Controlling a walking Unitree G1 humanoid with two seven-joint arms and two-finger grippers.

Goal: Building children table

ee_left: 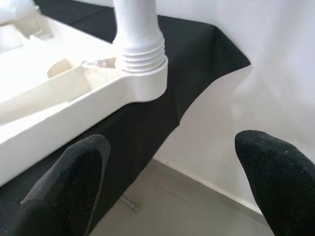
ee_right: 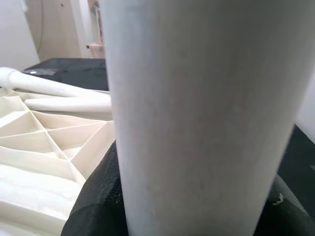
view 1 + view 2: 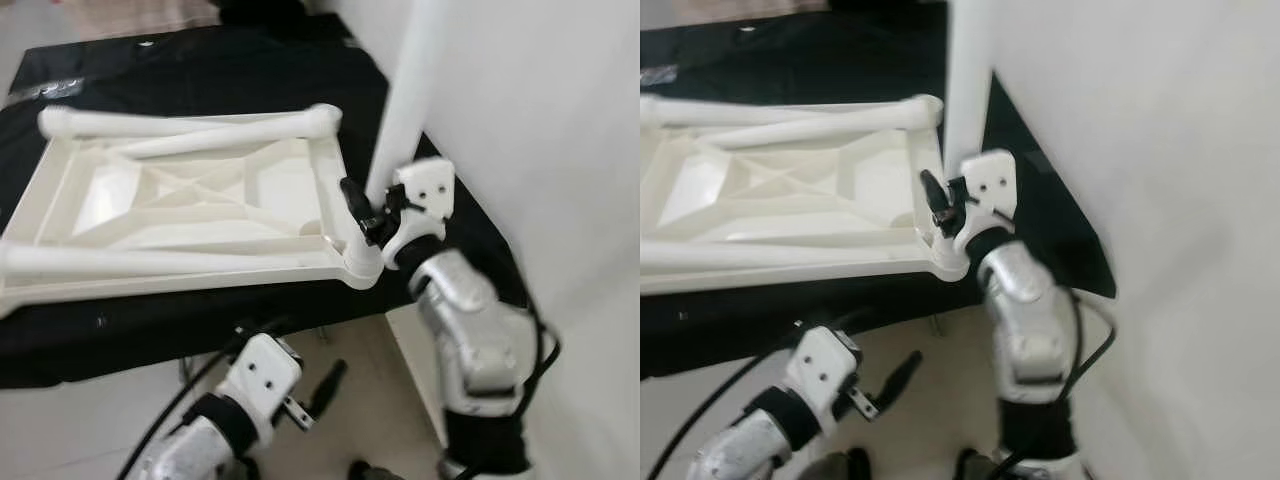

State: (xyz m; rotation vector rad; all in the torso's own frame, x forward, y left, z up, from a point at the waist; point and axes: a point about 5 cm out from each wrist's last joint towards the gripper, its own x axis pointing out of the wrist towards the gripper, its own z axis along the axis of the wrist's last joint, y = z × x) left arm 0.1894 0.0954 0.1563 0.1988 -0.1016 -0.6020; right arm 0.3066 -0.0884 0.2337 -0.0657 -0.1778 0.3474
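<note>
Black cloth (image 3: 200,320) is covering the surface, and the cream plastic tabletop (image 3: 190,205) is lying upside down on it, ribbed underside facing up, reaching from the surface's left edge almost to its right front corner. Two loose white legs (image 3: 190,122) are lying across the tabletop's far side, touching each other at their right ends, and a third loose leg (image 3: 150,262) is lying along its near side. Down in front of the surface's near edge, over the pale floor (image 3: 90,430), the left gripper (image 3: 318,398) is hanging with its two black fingers (image 1: 74,177) spread wide and holding nothing; its wrist view is looking slightly down at the tabletop's right front corner. There the corner socket (image 1: 142,81) is projecting just past the surface's edge, and an upright white leg (image 3: 410,90) is standing in it, its threaded collar (image 1: 141,53) sitting at the socket's rim. The right gripper (image 3: 368,212) is closing its fingers around this upright leg just above the socket, one finger on either side, with the leg's wide shaft pressing between the dark pads (image 2: 98,196) in the wrist view. A white wall (image 3: 560,150) is running beside the surface's right edge.
</note>
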